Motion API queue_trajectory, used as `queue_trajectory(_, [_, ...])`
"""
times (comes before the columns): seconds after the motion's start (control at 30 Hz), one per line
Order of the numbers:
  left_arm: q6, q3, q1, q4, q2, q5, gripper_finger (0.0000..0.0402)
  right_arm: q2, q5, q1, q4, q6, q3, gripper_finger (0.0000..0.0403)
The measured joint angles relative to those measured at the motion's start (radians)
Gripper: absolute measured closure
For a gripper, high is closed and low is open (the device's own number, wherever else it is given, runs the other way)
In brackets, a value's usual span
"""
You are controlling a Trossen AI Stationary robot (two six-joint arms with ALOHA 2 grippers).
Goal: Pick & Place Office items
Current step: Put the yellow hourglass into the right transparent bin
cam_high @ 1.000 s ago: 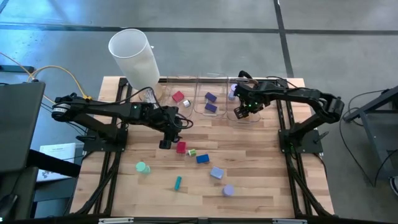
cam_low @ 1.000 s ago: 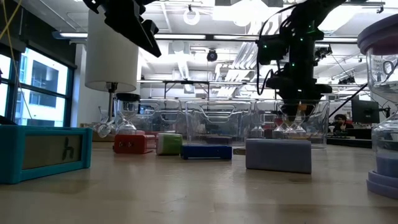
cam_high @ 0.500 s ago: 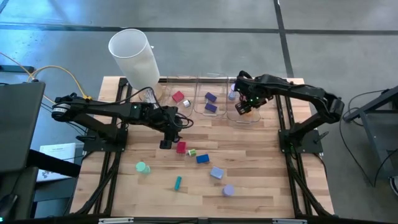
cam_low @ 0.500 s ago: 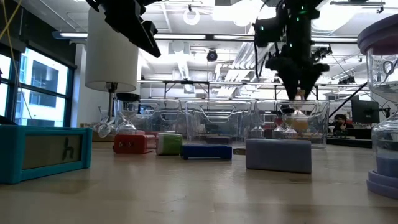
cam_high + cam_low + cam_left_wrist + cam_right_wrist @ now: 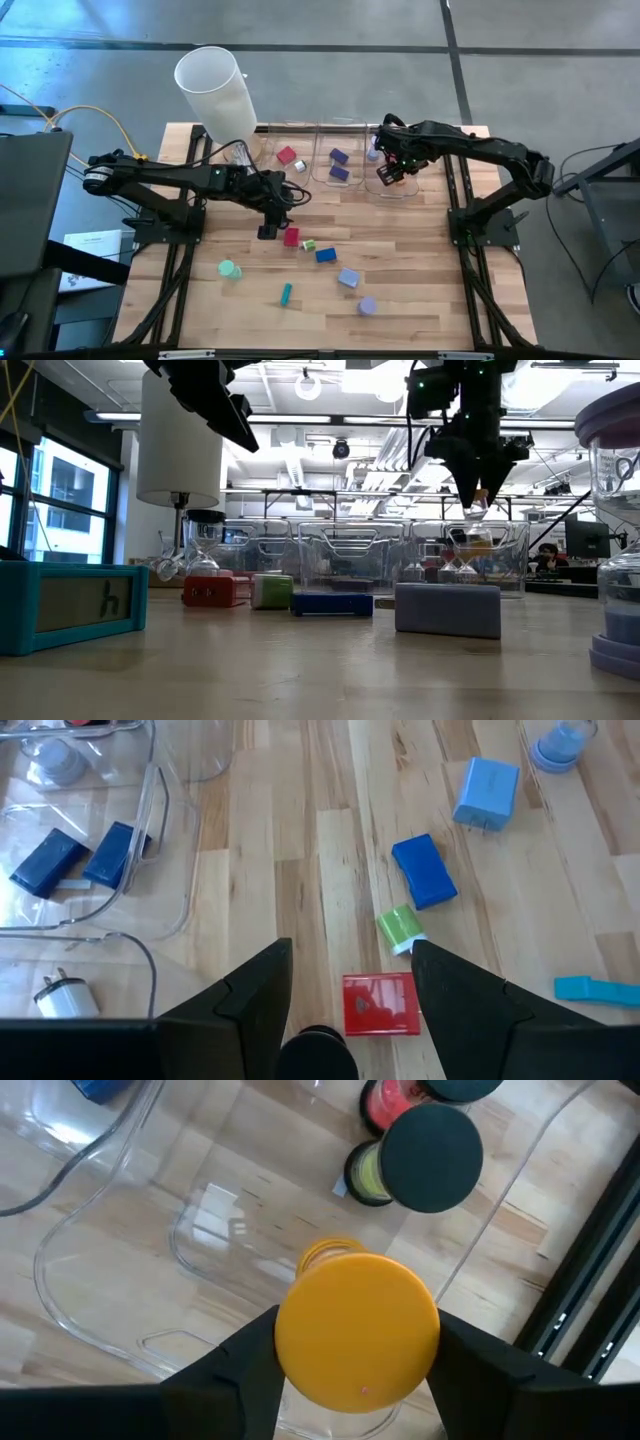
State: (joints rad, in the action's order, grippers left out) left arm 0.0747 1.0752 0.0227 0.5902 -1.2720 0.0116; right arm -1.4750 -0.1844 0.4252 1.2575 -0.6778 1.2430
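Now right gripper [image 5: 357, 1342] holds orange sand timer upright

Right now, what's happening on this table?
Small office items are being sorted into clear bins at the back of the table. The right gripper hangs above the rightmost bin with an orange sand timer between its fingers; black-capped red and yellow-green sand timers already sit in that bin. The left gripper hovers open over a red block, with loose pieces around it.
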Motion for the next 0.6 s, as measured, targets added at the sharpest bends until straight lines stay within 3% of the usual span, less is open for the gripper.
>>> queue_trajectory(0.2, [-0.004, 0.0, 0.0, 0.004, 0.0, 0.0, 0.0204, 0.0, -0.003, 0.0, -0.03, -0.006, -0.011, 0.0203])
queue_trajectory(0.6, [0.0, 0.0, 0.0, 0.015, 0.0, 0.0, 0.0204, 0.0, 0.005, -0.002, -0.174, -0.007, -0.189, 0.0202])
